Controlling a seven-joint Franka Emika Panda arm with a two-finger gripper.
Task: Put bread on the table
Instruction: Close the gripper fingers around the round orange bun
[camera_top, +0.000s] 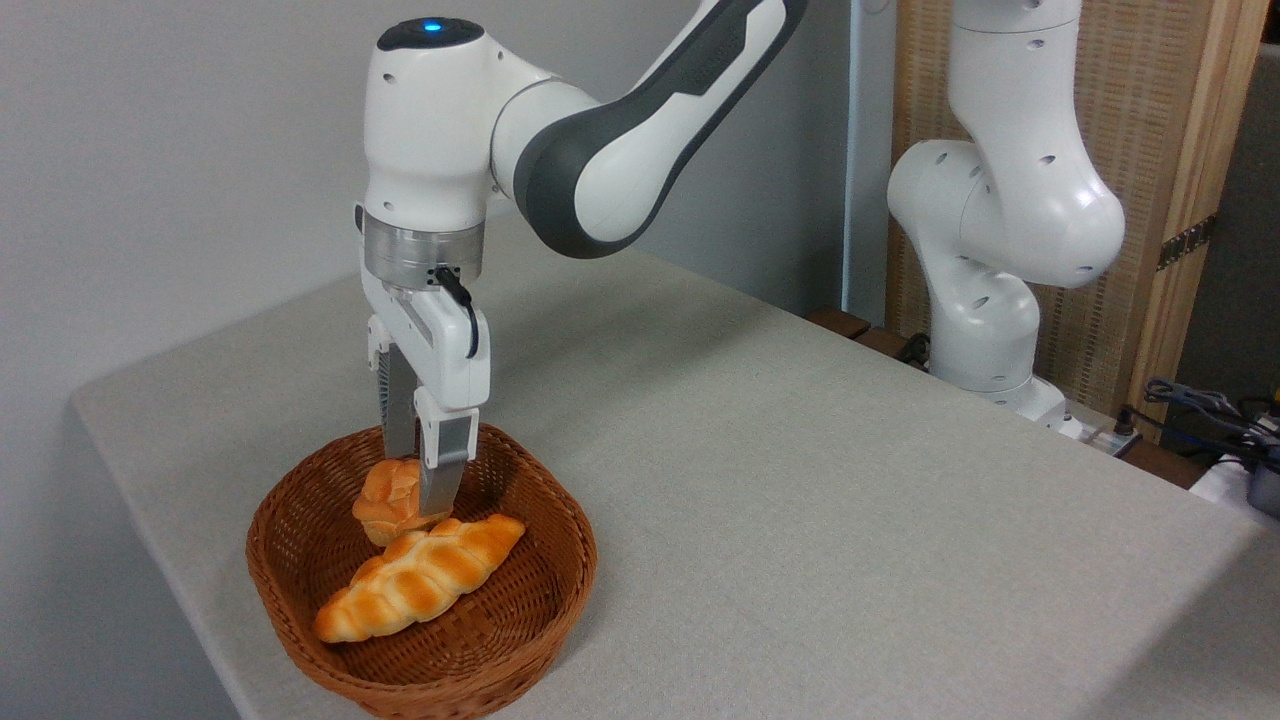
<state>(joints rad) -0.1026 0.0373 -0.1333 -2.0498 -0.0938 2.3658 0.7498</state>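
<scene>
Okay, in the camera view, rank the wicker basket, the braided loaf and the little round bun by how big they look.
1. Wicker basket, clearly the largest; it holds both breads.
2. Braided loaf, long, lying across the basket.
3. Round bun, smallest, though the gripper covers part of it and it sits slightly farther back.

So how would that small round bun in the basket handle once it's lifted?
The bun looks rounded and knotted, so it may roll once set on the table. The gripper straddles it with narrow fingers; its glossy surface could slip. Probably light.

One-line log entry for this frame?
stage: grasp | gripper: down in basket, jaws either side of bun | loaf: in basket | table: no bread yet
</scene>
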